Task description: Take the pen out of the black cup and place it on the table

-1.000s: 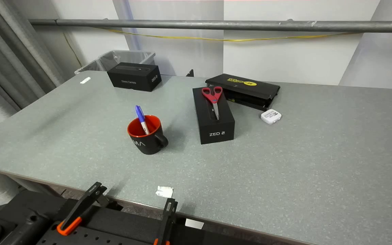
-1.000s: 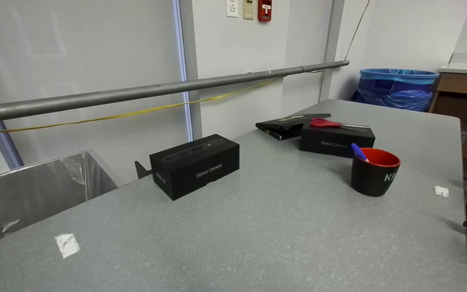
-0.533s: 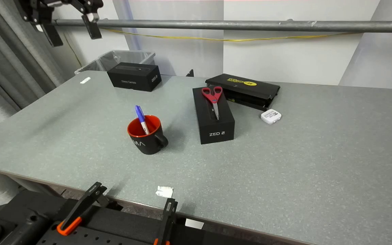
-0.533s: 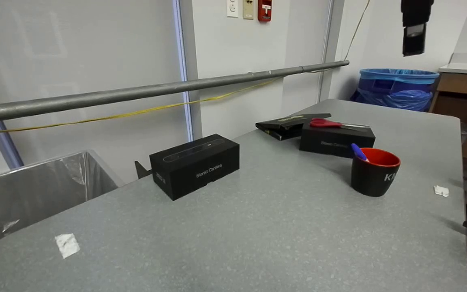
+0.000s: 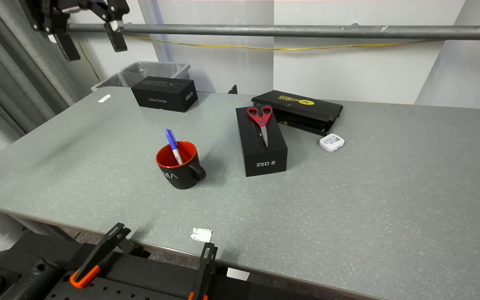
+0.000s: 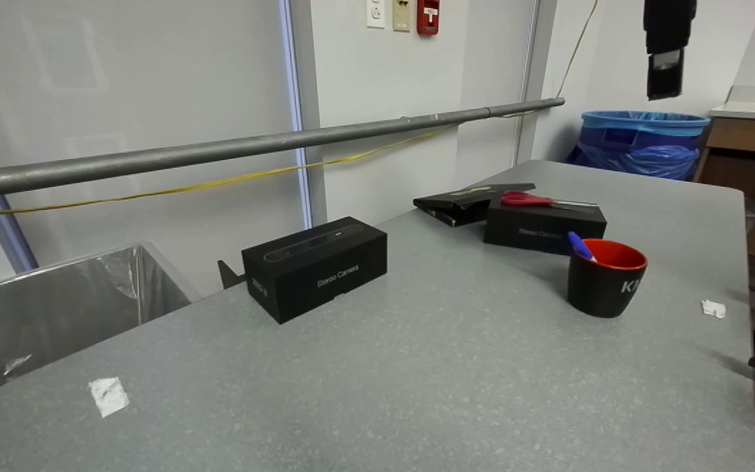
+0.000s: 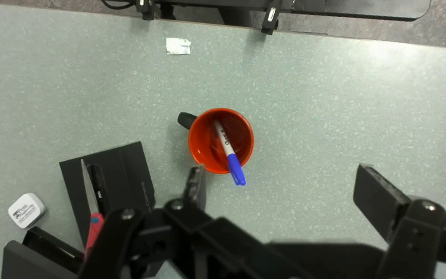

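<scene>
The pen point(image 7: 228, 149) is leaned inside the black cup point(image 6: 599, 292) on the worktop point(image 5: 369, 216), its blue end propped over the cup's edge. The pincer point(image 5: 95, 54) is spread wide, with nothing held, high above both and well apart. In the wrist view the pen is seen up and left of the opening's middle, its blue end pointed down that view, toward the pincer. Its long axis is laid steeply across the line of closing, so a crosswise pinch is probably allowed without much turning, once the pincer is shifted over and lowered.
</scene>
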